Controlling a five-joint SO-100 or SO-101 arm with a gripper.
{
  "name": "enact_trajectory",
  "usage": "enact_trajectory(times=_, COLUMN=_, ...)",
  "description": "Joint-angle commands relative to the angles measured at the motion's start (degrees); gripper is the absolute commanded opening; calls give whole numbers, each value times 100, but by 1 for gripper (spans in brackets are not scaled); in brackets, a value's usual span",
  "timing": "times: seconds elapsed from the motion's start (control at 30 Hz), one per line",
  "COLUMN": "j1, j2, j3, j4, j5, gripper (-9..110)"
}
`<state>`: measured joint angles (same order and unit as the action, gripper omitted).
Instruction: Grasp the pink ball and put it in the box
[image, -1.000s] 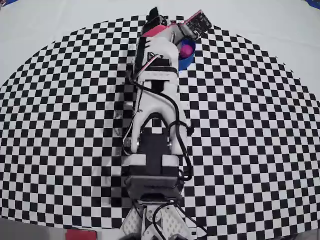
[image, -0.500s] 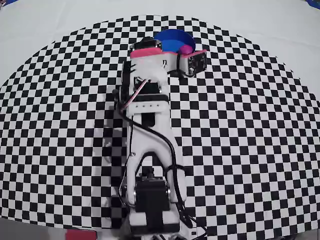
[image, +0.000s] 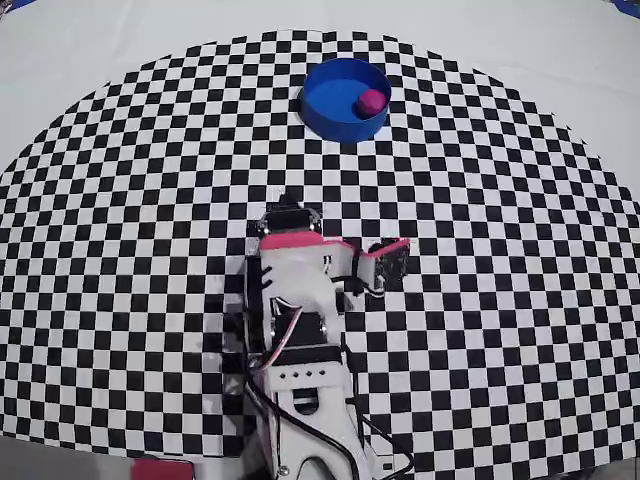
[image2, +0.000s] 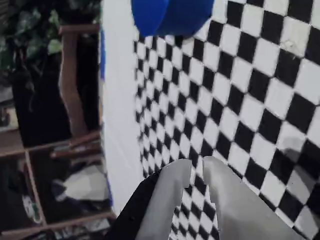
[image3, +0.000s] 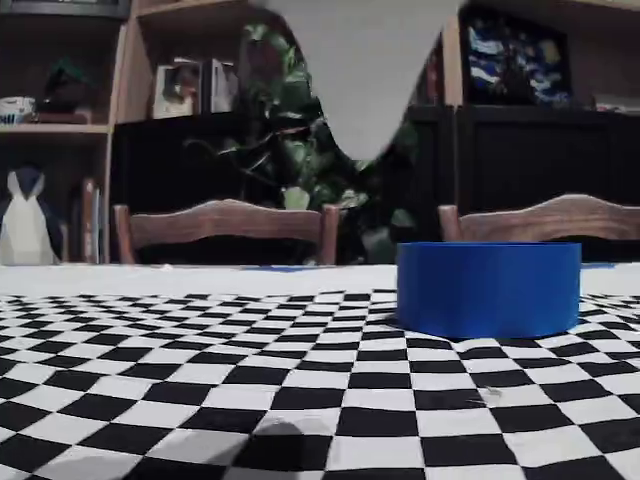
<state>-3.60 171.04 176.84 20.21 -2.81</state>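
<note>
1. Sitting inside the box (image: 330, 95), the pink ball (image: 371, 101) rests against its right-hand wall in the overhead view, so your drop looks done.
2. Your gripper (image2: 197, 172) is well clear of the box, its fingers nearly together with only a thin gap, holding nothing.
3. Watch the checkered cloth (image: 500, 300): a low pass near the box could snag it or nudge the box and roll the ball out.
4. The fixed view hides the ball behind the blue wall; trust the overhead.

Magenta-pink ball (image: 371, 101); bright blue box (image: 325, 92); black-and-white checkered cloth (image: 500, 250).
</note>
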Motion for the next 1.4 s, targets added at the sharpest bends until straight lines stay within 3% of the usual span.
enact_trajectory(times=0.0, j1=79, j2=606, j3=132, j4=527, j5=-44, gripper=0)
enact_trajectory(times=0.33, j1=510, j2=1521, j3=149, j4=2584, j5=-26, gripper=0)
enact_trajectory(times=1.37, j1=536, j2=1521, j3=149, j4=2584, j5=-26, gripper=0)
